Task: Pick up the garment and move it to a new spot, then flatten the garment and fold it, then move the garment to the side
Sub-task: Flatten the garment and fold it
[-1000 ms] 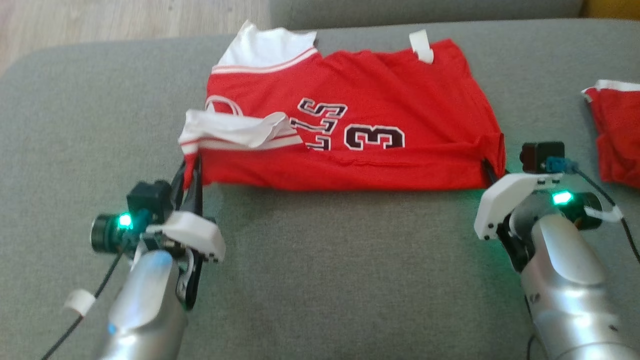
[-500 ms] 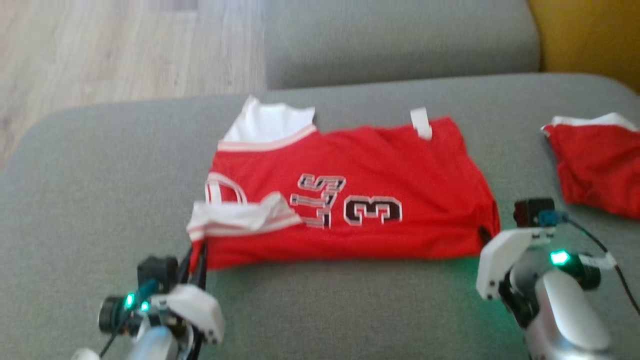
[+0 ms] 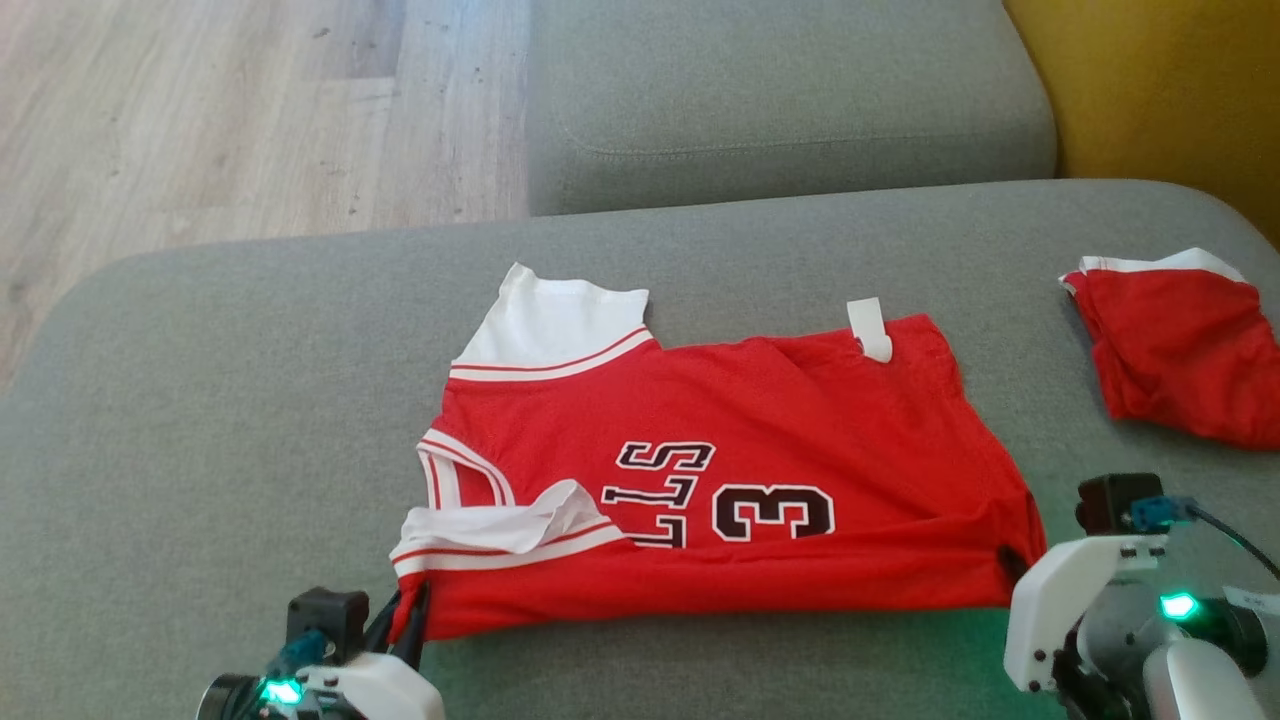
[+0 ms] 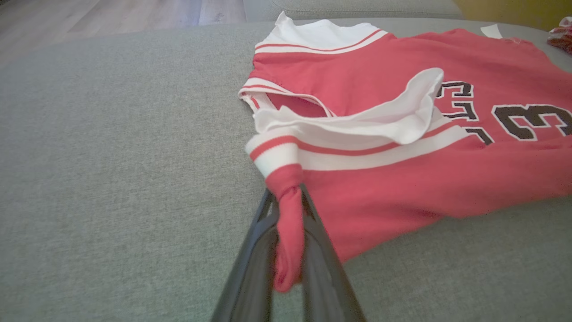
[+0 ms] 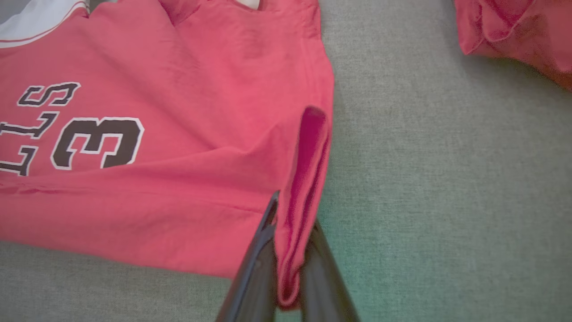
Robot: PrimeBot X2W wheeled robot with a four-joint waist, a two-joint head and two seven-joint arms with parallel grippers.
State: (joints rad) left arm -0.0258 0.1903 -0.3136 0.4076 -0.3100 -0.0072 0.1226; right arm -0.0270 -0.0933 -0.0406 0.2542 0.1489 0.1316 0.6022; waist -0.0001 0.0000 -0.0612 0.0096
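Note:
The garment (image 3: 740,470) is a red jersey with white trim, black lettering and a "3". It lies folded lengthwise on the grey sofa cushion (image 3: 200,400). My left gripper (image 3: 408,612) is shut on its near left corner, just below the white-banded armhole (image 4: 357,134). In the left wrist view red cloth (image 4: 288,223) bunches between the dark fingers (image 4: 254,250). My right gripper (image 3: 1012,562) is shut on the near right corner. The right wrist view shows a fold of red fabric (image 5: 304,179) pinched between its fingers (image 5: 259,259).
A second red garment with white trim (image 3: 1175,345) lies at the cushion's right edge. A grey back cushion (image 3: 790,100) rises behind, with wooden floor (image 3: 220,110) to the left and a yellow wall (image 3: 1170,90) at the far right.
The head camera has tilted up, so the whole picture has slid downward. Both grippers keep their hold on the jersey's near corners. The folded jersey has been dragged nearer, away from the cushion's far edge.

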